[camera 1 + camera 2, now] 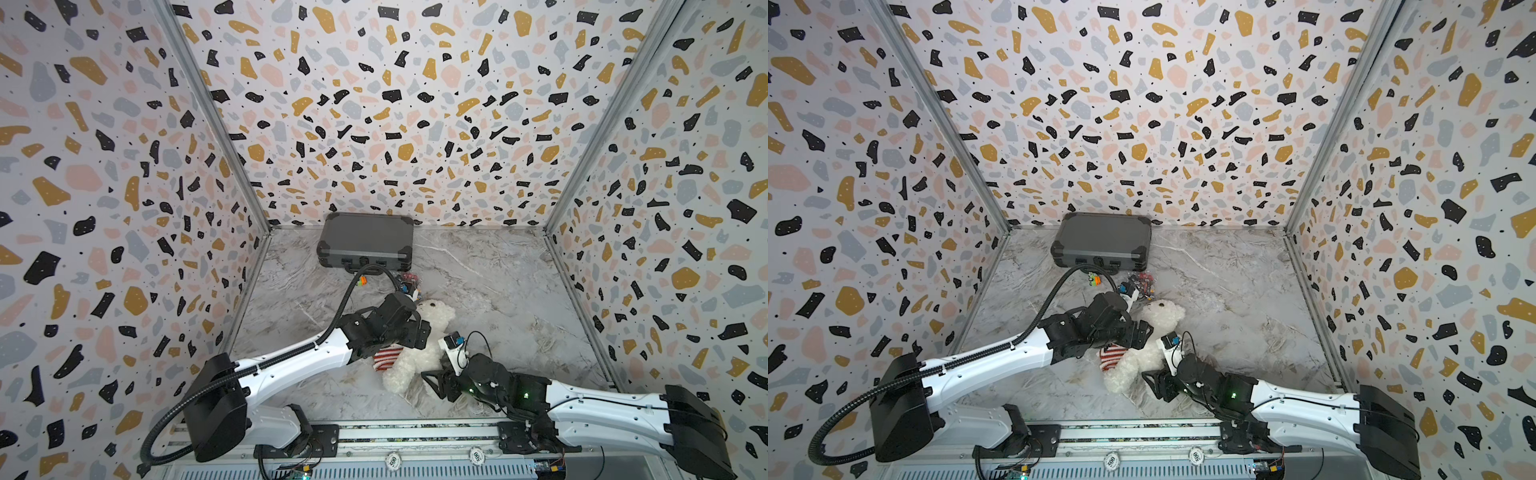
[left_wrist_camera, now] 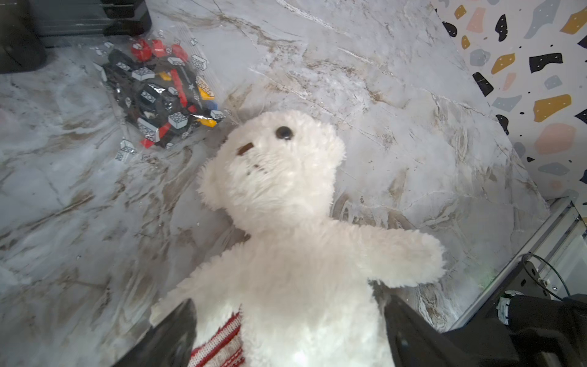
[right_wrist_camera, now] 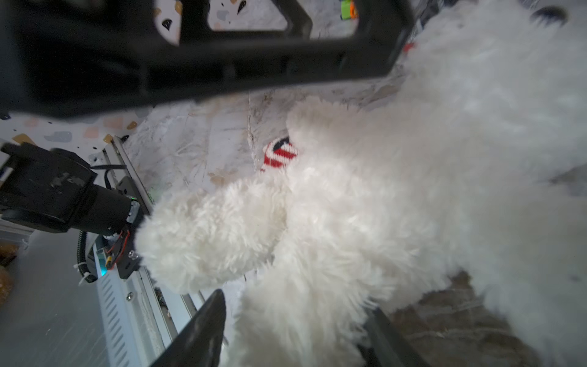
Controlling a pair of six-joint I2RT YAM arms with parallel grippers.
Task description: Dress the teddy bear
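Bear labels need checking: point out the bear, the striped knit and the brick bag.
bear [image 2: 295,263], left wrist view, on its chest.
striped knit [image 1: 384,358], in a top view, on its stripes.
brick bag [image 2: 162,92], left wrist view, on its middle.

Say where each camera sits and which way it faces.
Top views: high above the robot's base, looking down on the table; left arm, right arm show.
Left wrist: above the teddy bear, facing its head; left claw shows.
Right wrist: low beside its legs, facing them; right claw shows.
Wrist views share bear and striped garment.
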